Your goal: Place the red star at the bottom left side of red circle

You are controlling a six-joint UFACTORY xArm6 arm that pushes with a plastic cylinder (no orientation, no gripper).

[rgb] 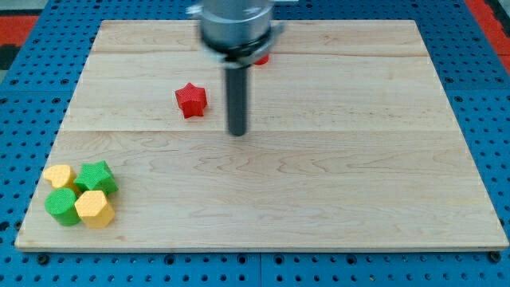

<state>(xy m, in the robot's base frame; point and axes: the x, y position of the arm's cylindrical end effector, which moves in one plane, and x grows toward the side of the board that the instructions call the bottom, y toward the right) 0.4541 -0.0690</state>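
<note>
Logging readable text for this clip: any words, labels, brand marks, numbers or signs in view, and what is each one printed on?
None: no readable text in this view.
The wooden board is bare wood grain.
The red star, the yellow and green blocks at the view's bottom left, and the red block mostly hidden behind the arm carry no marks.
The rod ending in my tip, to the right of the red star, shows no label.

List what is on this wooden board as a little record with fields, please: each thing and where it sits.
Tip: my tip, right of the red star, not touching
Red star, upper middle
Red circle, mostly hidden behind the arm, shape unclear
Corner cluster: yellow block, green block, second green block, second yellow block, bottom left
Board: wooden board
</note>
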